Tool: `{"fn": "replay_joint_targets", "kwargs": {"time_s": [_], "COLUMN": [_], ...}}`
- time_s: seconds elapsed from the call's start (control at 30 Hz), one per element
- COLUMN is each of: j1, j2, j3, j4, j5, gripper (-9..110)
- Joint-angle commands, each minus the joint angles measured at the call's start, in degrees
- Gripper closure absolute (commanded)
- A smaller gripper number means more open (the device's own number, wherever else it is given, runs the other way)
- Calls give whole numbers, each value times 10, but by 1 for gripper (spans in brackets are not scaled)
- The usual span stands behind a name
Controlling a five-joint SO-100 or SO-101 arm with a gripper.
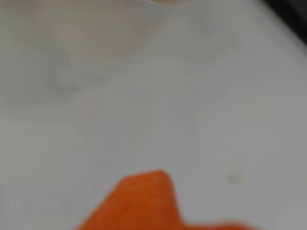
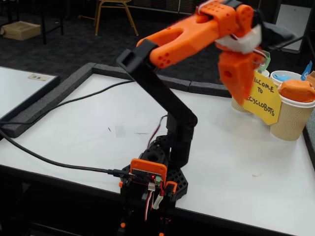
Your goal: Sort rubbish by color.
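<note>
Fixed view: orange arm (image 2: 182,39) reaches right, its gripper (image 2: 241,93) hanging just left of the yellow sign (image 2: 263,96); whether its fingers are parted, I cannot tell. Orange wad (image 2: 296,91) sits in the near-right cup (image 2: 290,120); light blue wad (image 2: 283,77) behind.

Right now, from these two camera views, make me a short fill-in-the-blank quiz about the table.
1. The orange wad sits on top of a paper ____.
2. The sign beside the cups is coloured ____.
3. The table surface is ____.
4. The arm's fingers are coloured ____.

Missing words: cup; yellow; white; orange
</note>
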State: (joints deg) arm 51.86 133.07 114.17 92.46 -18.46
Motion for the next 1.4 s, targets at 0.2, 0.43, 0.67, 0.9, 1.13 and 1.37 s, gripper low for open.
{"fn": "replay_joint_targets", "kwargs": {"time_s": [0.2,0.43,0.67,0.9,1.13,1.37], "j1": [370,381,120,-160,-377,-456], "j2": [25,25,25,26,32,81], "j3": [55,61,44,33,7,33], "j4": [-40,-56,-76,-83,-63,-87], "j5": [4,2,2,7,9,9], "gripper": [101,101,101,101,101,101]}}
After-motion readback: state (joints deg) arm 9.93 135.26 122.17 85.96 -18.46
